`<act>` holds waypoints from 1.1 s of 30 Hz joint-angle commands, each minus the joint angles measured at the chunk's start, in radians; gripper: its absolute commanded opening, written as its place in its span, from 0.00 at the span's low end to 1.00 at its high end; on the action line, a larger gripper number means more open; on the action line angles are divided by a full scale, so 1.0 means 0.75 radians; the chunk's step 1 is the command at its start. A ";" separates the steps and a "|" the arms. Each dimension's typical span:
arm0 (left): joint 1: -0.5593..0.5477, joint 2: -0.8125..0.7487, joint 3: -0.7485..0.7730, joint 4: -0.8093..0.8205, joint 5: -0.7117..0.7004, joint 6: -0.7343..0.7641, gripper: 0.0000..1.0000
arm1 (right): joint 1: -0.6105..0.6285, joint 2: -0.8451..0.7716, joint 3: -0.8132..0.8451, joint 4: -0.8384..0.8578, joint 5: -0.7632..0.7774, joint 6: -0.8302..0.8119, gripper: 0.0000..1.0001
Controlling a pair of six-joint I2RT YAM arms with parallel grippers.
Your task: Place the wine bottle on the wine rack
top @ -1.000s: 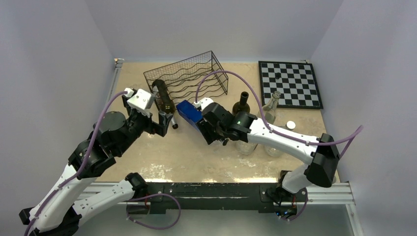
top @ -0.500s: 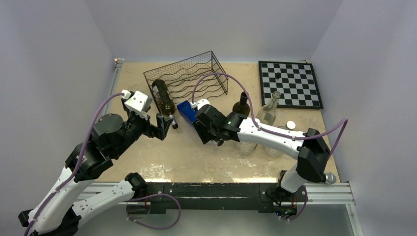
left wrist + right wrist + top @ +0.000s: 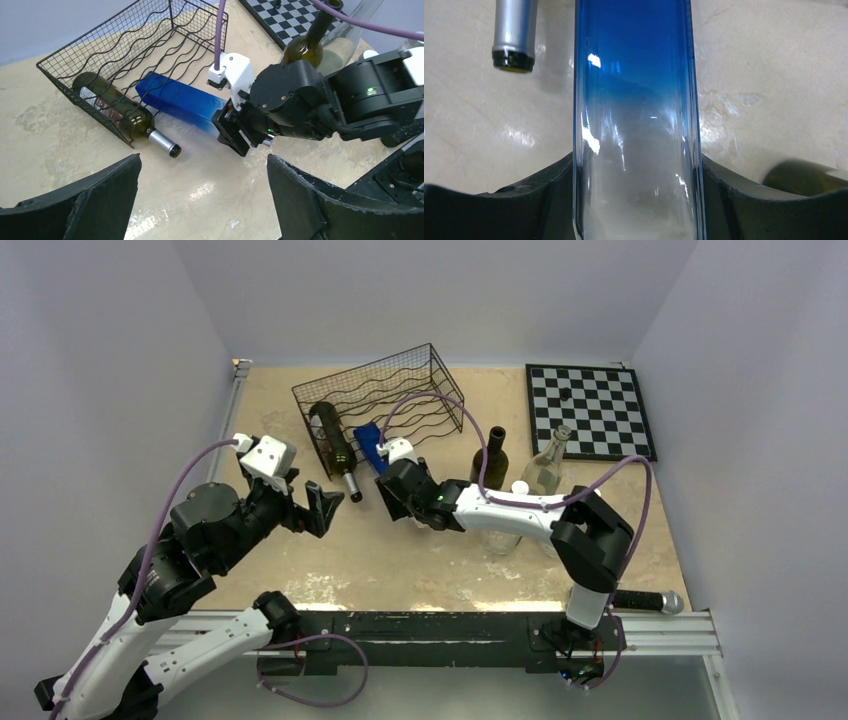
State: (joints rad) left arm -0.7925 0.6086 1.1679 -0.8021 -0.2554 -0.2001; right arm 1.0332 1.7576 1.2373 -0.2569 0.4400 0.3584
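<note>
R pincer (image 3: 386, 475) is clenched on the blue wine bottle (image 3: 368, 439); its fingers (image 3: 744, 205) press the clear part of the glass from both sides. Bottle lies roughly level above the table (image 3: 420, 560), pointing to approx 11 o'clock in the top view, w/ its blue end at the open front of the wine rack (image 3: 385, 395). Can't tell whether it rests on the wire. Just beside it, at 9 o'clock, a dark bottle (image 3: 332, 443) lies in the rack, silver-capped neck sticking out toward 6 o'clock. L pincer (image 3: 310, 508) sits at 8 o'clock from the R one, well apart, jaws spread wide and holding nothing, facing the rack. At 3 o'clock from the R pincer a green bottle (image 3: 492, 455) stands upright, w/ a clear bottle (image 3: 545, 465) near it, further toward 3 o'clock. Chessboard (image 3: 590, 410) lies at 2 o'clock, in the far R corner of the table.
</note>
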 commanded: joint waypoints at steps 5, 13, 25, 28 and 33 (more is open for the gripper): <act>0.001 0.009 0.085 -0.082 0.031 -0.069 0.99 | -0.001 0.088 0.084 0.657 0.224 0.012 0.00; 0.000 0.046 0.162 -0.152 0.034 -0.081 0.99 | -0.048 0.244 0.236 0.723 0.226 -0.008 0.00; 0.001 0.091 0.173 -0.160 0.033 -0.095 0.99 | -0.116 0.378 0.376 0.734 0.167 0.003 0.00; 0.001 0.102 0.171 -0.156 0.036 -0.100 0.99 | -0.118 0.399 0.400 0.731 0.129 -0.007 0.00; 0.000 0.118 0.163 -0.147 0.048 -0.108 0.99 | -0.131 0.428 0.447 0.689 0.080 0.011 0.00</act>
State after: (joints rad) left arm -0.7921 0.6849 1.2678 -0.9302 -0.2371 -0.2531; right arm 0.9360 2.1159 1.4567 0.0658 0.4896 0.3492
